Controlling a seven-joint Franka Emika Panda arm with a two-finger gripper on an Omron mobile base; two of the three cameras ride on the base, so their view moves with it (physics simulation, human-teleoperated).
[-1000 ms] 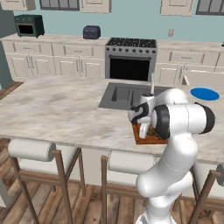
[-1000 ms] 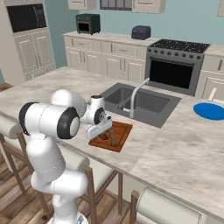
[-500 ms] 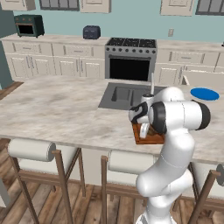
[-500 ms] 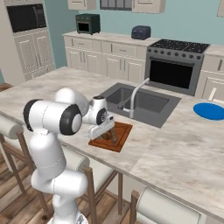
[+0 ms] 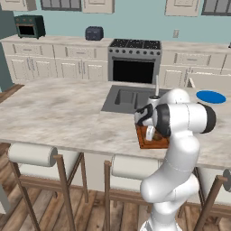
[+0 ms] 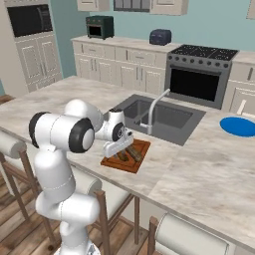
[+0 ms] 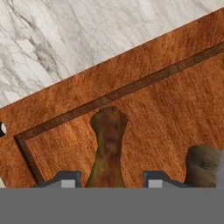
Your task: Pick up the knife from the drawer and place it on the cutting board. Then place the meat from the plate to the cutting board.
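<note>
No readable writing. Gripper spread, fingers either side of the meat lying on the cutting board; table beyond.

The tool has seemingly opened, its fingertips now flanking the meat without pinching.

Teal walls backed cream cabinets, a black stove stood opposite, wooden floor beneath padded stools along the marble surface.
</note>
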